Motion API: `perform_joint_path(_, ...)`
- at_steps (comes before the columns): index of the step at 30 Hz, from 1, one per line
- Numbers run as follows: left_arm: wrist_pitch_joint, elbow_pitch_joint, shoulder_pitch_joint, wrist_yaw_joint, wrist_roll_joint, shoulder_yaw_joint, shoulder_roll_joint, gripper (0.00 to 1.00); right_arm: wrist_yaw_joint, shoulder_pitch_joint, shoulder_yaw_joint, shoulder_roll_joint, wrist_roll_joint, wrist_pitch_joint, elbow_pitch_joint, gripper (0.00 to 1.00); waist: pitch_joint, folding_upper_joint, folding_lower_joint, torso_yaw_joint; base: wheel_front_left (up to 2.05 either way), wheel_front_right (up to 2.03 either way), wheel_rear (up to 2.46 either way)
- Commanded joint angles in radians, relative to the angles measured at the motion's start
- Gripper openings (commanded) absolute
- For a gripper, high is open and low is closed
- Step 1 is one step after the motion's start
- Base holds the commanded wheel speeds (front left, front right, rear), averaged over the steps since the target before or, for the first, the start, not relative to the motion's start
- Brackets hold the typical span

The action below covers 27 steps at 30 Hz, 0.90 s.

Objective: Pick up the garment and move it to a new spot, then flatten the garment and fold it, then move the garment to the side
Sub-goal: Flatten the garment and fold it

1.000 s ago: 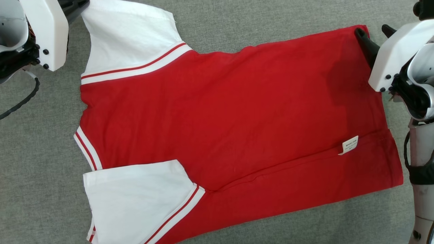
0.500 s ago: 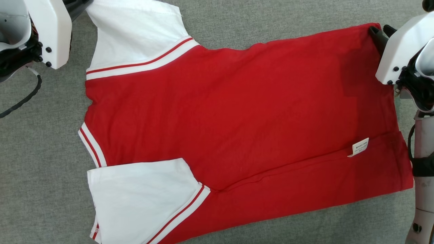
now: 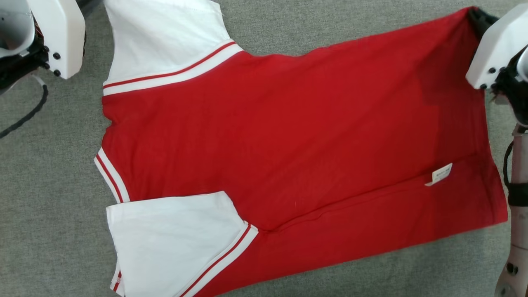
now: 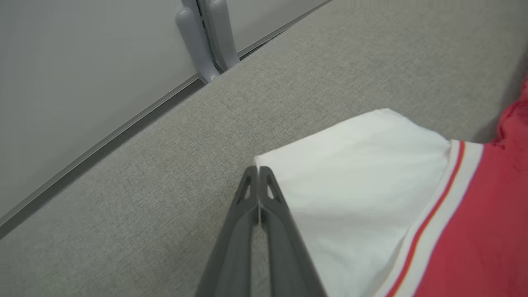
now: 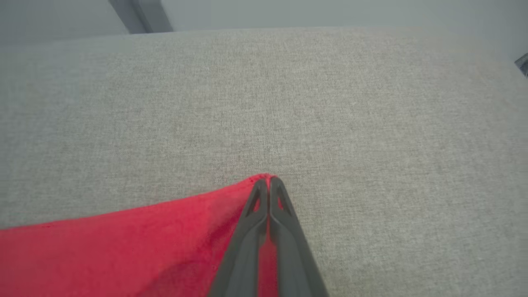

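Red on grey tabletop (image 3: 49, 206): pinches garment (image 3: 288, 144) by sleeve (image 4: 350, 165) in left claw (image 4: 258, 171), hem (image 5: 243, 192) in right claw (image 5: 269, 181), likely stretching it flat.

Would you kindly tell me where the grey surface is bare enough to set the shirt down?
The widest bare patch is the grey surface left of the collar. More lies beyond the hem corner pinched by the right gripper. It is crowded at the white sleeve held by the left gripper and across the shirt itself.
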Motion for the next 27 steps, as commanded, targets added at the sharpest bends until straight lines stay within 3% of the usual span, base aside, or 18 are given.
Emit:
perform_joint_path(1, -0.019, -0.001, -0.025, 0.0, 0.016, 0.0, 0.005, 0.0, -0.002, -0.019, -0.011, -0.005, 0.0, -0.024, -0.005, 0.0, -0.001, 0.0, -0.0001, 0.0, 0.0, 0.0, 0.0)
perform_joint_path(8, -0.156, 0.002, -0.075, 0.0, 0.07, 0.0, 0.005, 0.0, -0.002, -0.056, -0.067, 0.004, 0.091, -0.093, -0.005, 0.0, -0.02, 0.0, -0.0001, 0.017, 0.0, 0.0, 0.0)
perform_joint_path(13, -0.288, -0.026, -0.091, 0.0, 0.102, -0.001, 0.006, 0.0, -0.002, -0.06, -0.054, -0.051, 0.145, -0.118, -0.009, 0.0, -0.049, 0.0, -0.0001, 0.046, 0.0, 0.0, 0.0)
perform_joint_path(19, -0.309, -0.162, -0.001, 0.0, 0.113, 0.0, 0.072, 0.0, -0.002, 0.019, -0.035, -0.134, 0.188, -0.07, -0.066, 0.0, -0.087, 0.0, -0.0001, 0.085, 0.0, 0.0, 0.0)
perform_joint_path(27, -0.371, -0.338, 0.139, 0.0, 0.032, 0.0, 0.165, 0.0, -0.002, 0.182, -0.054, -0.211, 0.26, -0.022, -0.173, 0.0, -0.149, 0.0, -0.0001, 0.138, 0.0, 0.0, 0.0)
